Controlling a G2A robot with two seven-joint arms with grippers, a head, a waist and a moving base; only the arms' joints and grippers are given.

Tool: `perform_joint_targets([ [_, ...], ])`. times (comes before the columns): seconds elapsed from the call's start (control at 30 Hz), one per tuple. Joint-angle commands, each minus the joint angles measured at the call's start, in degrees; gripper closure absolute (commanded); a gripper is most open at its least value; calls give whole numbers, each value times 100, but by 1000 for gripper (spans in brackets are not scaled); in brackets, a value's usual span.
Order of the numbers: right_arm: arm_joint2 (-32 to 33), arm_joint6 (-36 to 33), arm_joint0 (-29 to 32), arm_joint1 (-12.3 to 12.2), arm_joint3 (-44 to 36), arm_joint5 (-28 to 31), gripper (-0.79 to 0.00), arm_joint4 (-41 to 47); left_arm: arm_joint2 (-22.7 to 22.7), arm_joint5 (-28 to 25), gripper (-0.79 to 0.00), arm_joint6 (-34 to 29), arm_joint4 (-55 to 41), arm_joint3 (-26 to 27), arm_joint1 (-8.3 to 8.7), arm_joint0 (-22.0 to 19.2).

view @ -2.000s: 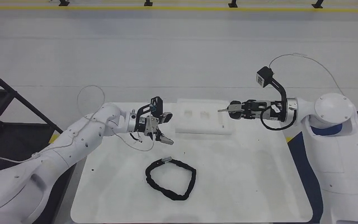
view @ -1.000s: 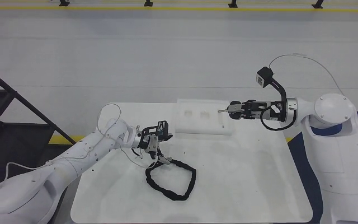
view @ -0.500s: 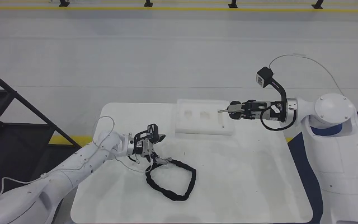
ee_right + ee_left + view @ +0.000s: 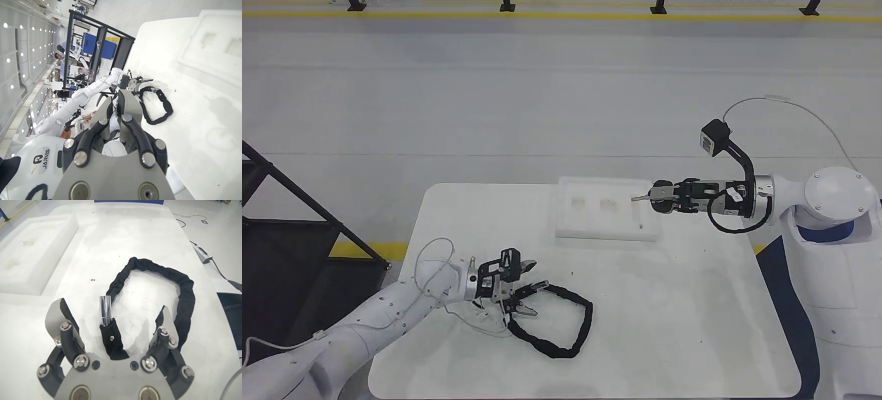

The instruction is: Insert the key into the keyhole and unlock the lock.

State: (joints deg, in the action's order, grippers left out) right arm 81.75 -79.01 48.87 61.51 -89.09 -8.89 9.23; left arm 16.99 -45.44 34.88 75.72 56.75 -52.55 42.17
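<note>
Seen from the top view, the lock (image 4: 564, 346), a chain in a black fabric sleeve bent into a closed loop, lies flat on the white table (image 4: 692, 330), at about 8 o'clock from the table's centre. Its chrome cylinder (image 4: 105, 311) sticks out of one sleeve end, at about 10 o'clock on the loop.

The left gripper (image 4: 529, 290) is low over the table at 9 o'clock of the loop. Its fingers (image 4: 63, 311) are spread wide. In the left wrist view (image 4: 113, 307) the sleeve end with the cylinder lies between them, and neither pad touches it.

The right gripper (image 4: 650, 197) hangs well apart from the lock, at about 1 o'clock from the table's centre, over the 3 o'clock end of the white foam block (image 4: 592, 222). Its fingers (image 4: 130, 106) are pressed almost together. In the top view a small metal piece, which we take for the key (image 4: 639, 197), sticks out from the tips toward 9 o'clock. In the right wrist view (image 4: 114, 97) we cannot make out the key itself.

The foam block sits at the 12 o'clock edge of the table and has two shallow square pockets.
</note>
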Motion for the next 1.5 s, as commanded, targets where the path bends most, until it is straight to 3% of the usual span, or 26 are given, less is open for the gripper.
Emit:
perform_joint_targets([
  [0.0,0,0,0,0,0,0,0,0,6,40,-785,3,57,-83,-53,19],
  [0.17,0,0,0,0,0,0,0,0,29,174,-785,39,202,-347,-200,40],
  [0.3,0,0,0,0,0,0,0,0,48,256,-671,126,324,-534,-311,41],
  [0.43,0,0,0,0,0,0,0,0,46,397,-422,259,567,-666,-401,49],
  [0.6,0,0,0,0,0,0,0,0,65,515,-268,389,788,-802,-489,60],
  [0.7,0,0,0,0,0,0,0,0,89,575,0,477,893,-841,-531,67],
  [0.93,0,0,0,0,0,0,0,0,210,581,0,820,1068,-879,-547,68],
  [1.1,0,0,0,0,0,0,0,0,397,469,0,1130,1121,-717,-462,41],
  [1.47,-27,75,59,1,-23,-19,0,23,1179,284,0,956,975,604,-67,86],
])
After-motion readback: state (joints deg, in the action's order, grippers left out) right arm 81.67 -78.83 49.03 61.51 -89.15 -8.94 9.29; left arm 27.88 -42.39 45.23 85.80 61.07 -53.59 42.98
